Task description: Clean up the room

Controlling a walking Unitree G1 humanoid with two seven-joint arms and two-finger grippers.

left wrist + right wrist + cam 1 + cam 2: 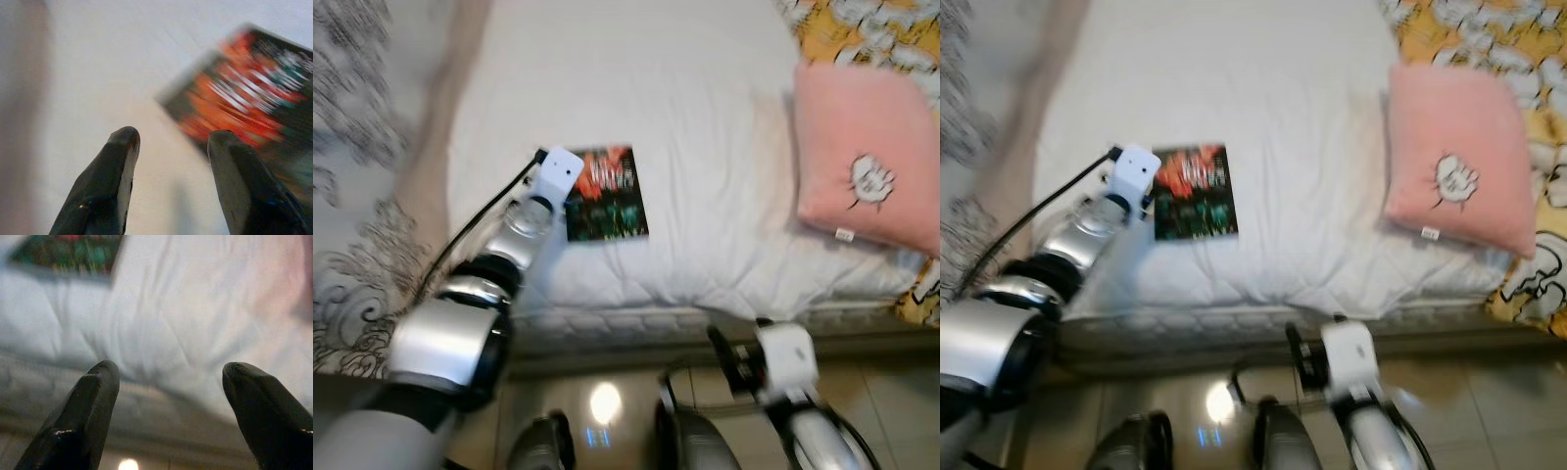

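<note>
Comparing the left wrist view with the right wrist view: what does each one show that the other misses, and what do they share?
Left wrist view: the left tool, open, hangs close over the book's red and dark cover, near its edge.

Right wrist view: the right tool, open, points at the bed's front edge, with floor below and something pink off to one side.

Both: the white quilt and the book, though the right wrist catches just a strip of it.
</note>
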